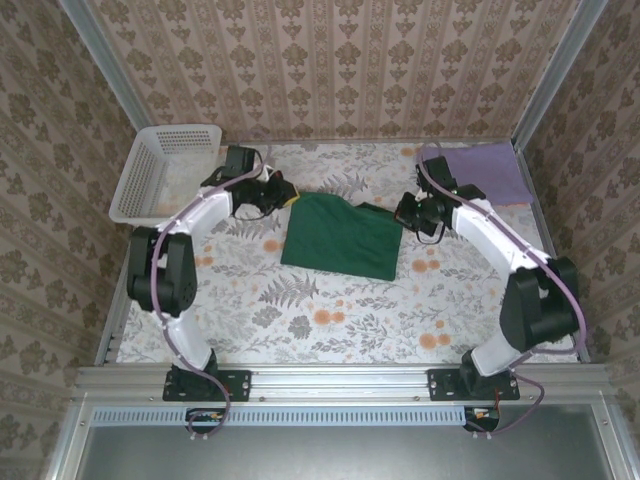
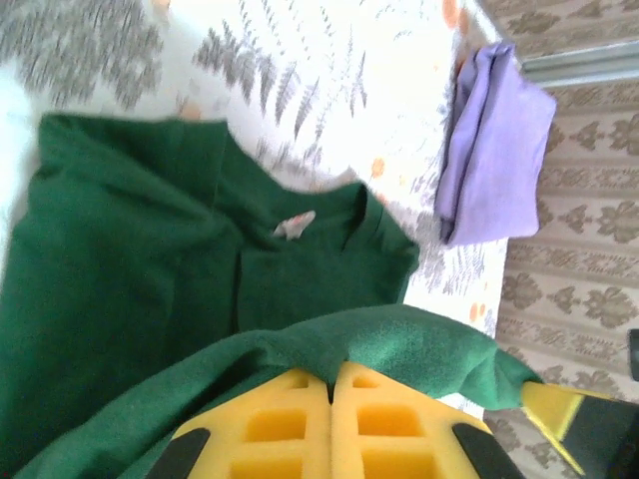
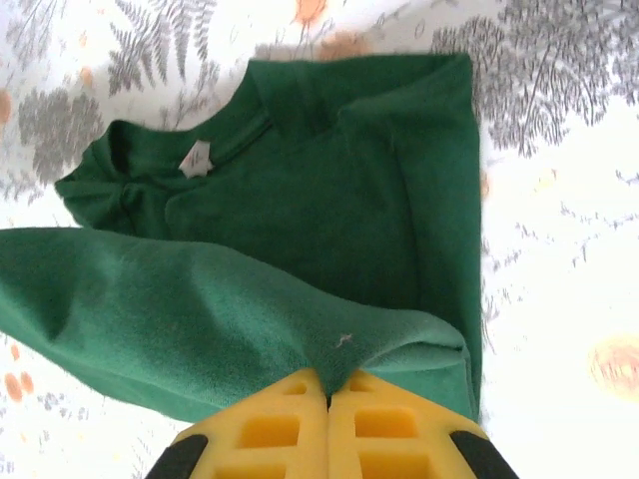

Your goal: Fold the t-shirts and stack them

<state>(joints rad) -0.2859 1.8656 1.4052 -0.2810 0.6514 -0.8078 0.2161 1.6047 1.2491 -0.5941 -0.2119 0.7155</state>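
Two t-shirts: the green t-shirt [image 1: 340,238] is lying part-folded mid-bench [image 1: 300,320], and the lilac t-shirt [image 1: 487,172] is sitting folded at the far right corner, probably as the stack base. Left jaws and right jaws are each pinching a raised green edge, apparently for the next fold.

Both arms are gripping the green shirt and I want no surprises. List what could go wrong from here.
1. The left gripper and right gripper each pinch just the edge of the green shirt; the cloth may slip free during the fold.
2. The lilac shirt lies close behind the right arm; a wide swing could drag it.
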